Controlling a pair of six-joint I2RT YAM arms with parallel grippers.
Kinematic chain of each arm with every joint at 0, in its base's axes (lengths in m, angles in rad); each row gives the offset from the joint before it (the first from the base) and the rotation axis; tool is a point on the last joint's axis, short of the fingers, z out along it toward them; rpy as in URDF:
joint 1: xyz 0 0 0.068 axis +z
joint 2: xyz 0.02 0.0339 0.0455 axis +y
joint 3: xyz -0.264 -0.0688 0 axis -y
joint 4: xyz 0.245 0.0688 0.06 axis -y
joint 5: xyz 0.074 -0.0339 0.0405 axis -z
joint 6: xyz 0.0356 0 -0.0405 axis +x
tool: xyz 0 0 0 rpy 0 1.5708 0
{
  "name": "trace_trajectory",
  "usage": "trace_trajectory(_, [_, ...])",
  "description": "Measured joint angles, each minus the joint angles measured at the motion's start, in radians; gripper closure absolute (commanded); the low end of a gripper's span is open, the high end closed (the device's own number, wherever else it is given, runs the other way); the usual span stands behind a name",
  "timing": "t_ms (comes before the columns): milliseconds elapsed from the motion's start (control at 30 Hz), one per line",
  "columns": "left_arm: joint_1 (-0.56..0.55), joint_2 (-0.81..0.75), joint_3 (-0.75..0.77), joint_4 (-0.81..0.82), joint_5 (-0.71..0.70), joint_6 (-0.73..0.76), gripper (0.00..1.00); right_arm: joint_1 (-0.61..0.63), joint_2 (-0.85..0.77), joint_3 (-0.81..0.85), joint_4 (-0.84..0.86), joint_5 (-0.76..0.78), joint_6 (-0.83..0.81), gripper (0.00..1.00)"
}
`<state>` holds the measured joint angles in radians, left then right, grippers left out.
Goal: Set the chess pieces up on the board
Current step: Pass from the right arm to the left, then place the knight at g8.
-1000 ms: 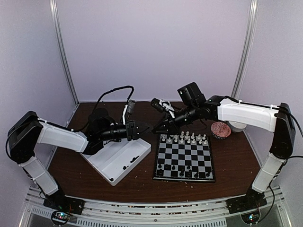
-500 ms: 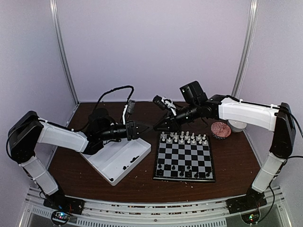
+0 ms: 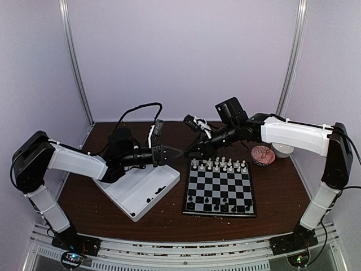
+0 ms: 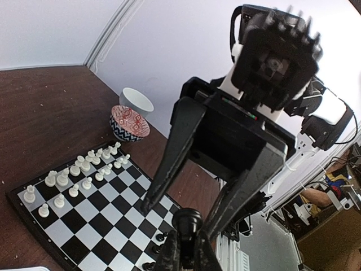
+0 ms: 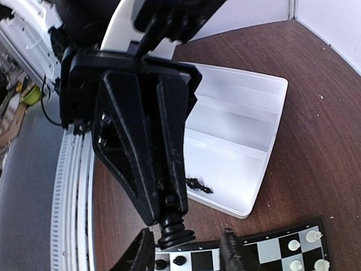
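Note:
Above the table between the white tray (image 3: 125, 199) and the board (image 3: 220, 189), my two grippers meet tip to tip. My left gripper (image 3: 177, 152) is shut on a black chess piece (image 4: 188, 221), whose round base (image 5: 175, 234) pokes out toward the right wrist camera. My right gripper (image 5: 183, 252) stands open, its fingers (image 5: 230, 252) spread on either side of that base. White pieces (image 3: 219, 165) fill the board's far rows and black pieces (image 3: 217, 206) stand along its near row. Loose black pieces (image 3: 153, 197) lie in the tray; one (image 5: 198, 185) lies on its side.
A patterned bowl (image 3: 263, 154) and a white cup (image 3: 282, 150) sit at the back right of the table. Black cables (image 3: 138, 110) hang behind the left arm. Purple walls close in the table on three sides.
My left gripper has shut on the black piece held between the two grippers, and my right gripper's fingers have opened off it. Both arms have barely moved.

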<state>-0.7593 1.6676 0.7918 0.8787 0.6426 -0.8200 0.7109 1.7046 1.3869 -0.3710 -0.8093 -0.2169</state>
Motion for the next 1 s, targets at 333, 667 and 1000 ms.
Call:
trace_trajectory(333, [-0.042,-0.047,0.327,-0.756,-0.029,0.414,1.00,-0.209,-0.222,-0.133,-0.211,-0.035,-0.165,0.48])
trace_trajectory(667, [-0.329,0.154,0.803,-1.579,-0.336,0.924,1.00,-0.430,-0.385,-0.355,-0.206,0.059,-0.140,0.47])
trace_trajectory(1000, [-0.424,0.382,0.938,-1.863,-0.509,1.081,1.00,-0.448,-0.330,-0.342,-0.194,0.071,-0.143,0.47])
